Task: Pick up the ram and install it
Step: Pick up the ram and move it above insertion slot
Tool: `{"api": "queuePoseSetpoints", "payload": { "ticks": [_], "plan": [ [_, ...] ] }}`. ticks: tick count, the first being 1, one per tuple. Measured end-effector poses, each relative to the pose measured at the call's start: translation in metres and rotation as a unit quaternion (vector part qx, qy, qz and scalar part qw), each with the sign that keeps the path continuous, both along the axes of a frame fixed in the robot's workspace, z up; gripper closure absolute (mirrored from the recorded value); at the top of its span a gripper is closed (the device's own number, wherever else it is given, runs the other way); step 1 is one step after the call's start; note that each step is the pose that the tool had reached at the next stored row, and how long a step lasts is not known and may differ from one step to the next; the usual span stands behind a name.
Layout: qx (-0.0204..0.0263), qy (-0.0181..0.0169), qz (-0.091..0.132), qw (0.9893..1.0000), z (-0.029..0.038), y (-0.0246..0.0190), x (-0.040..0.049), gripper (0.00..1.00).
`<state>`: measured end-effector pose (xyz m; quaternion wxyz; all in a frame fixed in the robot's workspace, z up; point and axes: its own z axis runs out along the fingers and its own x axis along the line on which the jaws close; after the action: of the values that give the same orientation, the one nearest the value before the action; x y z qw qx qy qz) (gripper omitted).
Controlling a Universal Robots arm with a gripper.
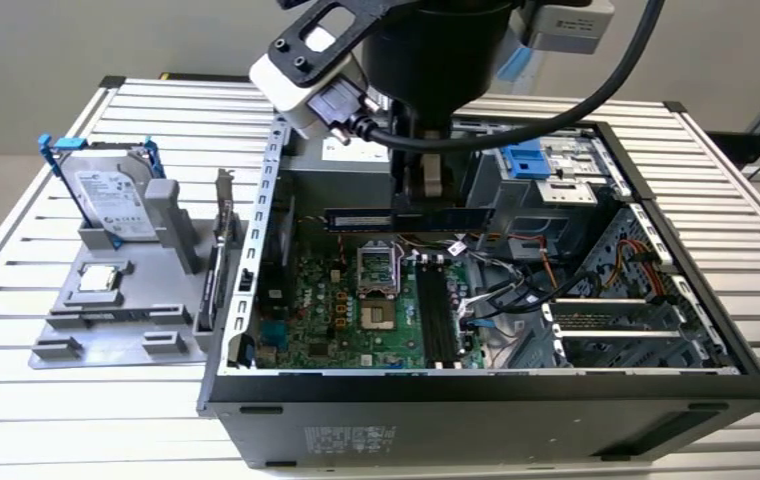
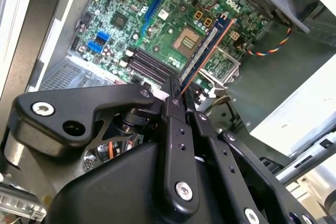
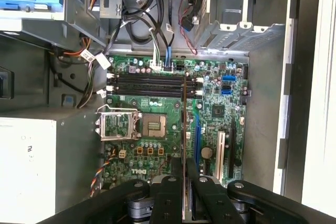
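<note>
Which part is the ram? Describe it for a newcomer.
Find the open computer case; the gripper hangs inside it over the green motherboard. The ram is the long, thin dark stick clamped level in that gripper, unlike the square silver processor on the grey stand outside.

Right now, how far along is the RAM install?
Pickup looks done: the gripper is shut on the ram, holding it level in the air above the motherboard inside the open computer case. Left: seating it. The black memory slots below look unfilled, and the stick is not yet in them.
</note>
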<state>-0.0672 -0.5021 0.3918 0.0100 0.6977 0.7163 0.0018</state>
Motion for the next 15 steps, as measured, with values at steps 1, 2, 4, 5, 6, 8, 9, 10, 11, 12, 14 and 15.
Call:
{"api": "queuePoseSetpoints", "payload": {
  "ticks": [1, 2, 4, 5, 6, 8, 9, 10, 11, 12, 14, 15],
  "plan": [
    [0.0000, 0.0000, 0.000, 1.0000, 0.0000, 0.0000, 0.0008, 1.00],
    [0.0000, 0.0000, 0.000, 1.0000, 0.0000, 0.0000, 0.0016, 1.00],
    [0.0000, 0.0000, 0.000, 1.0000, 0.0000, 0.0000, 0.0032, 1.00],
    [0.0000, 0.0000, 0.000, 1.0000, 0.0000, 0.0000, 0.0040, 1.00],
    [0.0000, 0.0000, 0.000, 1.0000, 0.0000, 0.0000, 0.0048, 1.00],
    [0.0000, 0.0000, 0.000, 1.0000, 0.0000, 0.0000, 0.0065, 1.00],
    [0.0000, 0.0000, 0.000, 1.0000, 0.0000, 0.0000, 0.0072, 1.00],
    [0.0000, 0.0000, 0.000, 1.0000, 0.0000, 0.0000, 0.0080, 1.00],
    [0.0000, 0.0000, 0.000, 1.0000, 0.0000, 0.0000, 0.0089, 1.00],
    [0.0000, 0.0000, 0.000, 1.0000, 0.0000, 0.0000, 0.0097, 1.00],
    [0.0000, 0.0000, 0.000, 1.0000, 0.0000, 0.0000, 0.0113, 1.00],
    [0.0000, 0.0000, 0.000, 1.0000, 0.0000, 0.0000, 0.0121, 1.00]
  ]
}}
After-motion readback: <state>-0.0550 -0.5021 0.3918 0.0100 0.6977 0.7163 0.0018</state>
